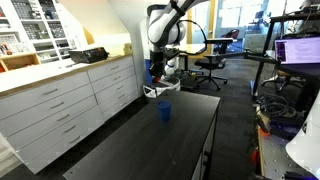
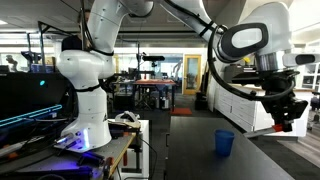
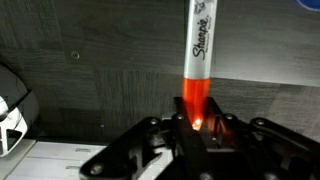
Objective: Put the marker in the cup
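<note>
Above the black table (image 1: pixel 150 145) I'm hanging clear of the surface, off to one side of the blue cup (image 2: pixel 225 143) and not over it yet. The cup stands upright with its mouth up, so a drop from above should work. My gripper (image 3: pixel 197 125) is clamped tight on the red end of the marker (image 3: pixel 200 45). That leaves the long end sticking out past the tips, free to enter first. Barrel is whitish-grey with black Sharpie lettering.
</note>
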### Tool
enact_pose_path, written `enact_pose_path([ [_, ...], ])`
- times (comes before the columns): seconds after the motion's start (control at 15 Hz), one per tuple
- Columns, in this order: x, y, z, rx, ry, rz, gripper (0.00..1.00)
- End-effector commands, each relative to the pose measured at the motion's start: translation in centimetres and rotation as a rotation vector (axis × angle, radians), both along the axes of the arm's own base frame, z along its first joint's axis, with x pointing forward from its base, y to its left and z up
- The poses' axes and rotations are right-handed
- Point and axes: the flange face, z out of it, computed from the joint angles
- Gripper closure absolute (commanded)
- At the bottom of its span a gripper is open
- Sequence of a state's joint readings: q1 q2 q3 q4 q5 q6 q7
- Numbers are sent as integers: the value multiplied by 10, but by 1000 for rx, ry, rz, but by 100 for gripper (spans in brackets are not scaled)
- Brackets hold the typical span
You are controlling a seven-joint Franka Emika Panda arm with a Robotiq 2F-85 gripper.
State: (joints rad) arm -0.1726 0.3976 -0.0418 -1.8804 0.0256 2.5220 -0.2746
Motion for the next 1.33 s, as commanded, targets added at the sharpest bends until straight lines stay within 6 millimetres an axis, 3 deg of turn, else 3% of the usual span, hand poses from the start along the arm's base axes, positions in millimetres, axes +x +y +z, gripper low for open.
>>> enact_pose_path([
  [0.0, -18, 9, 23, 50, -74, -17, 94],
  [0.6, -44, 31, 48, 141, -239, 22, 94],
  [1.27, -74, 31, 58, 248, -330, 78, 94],
])
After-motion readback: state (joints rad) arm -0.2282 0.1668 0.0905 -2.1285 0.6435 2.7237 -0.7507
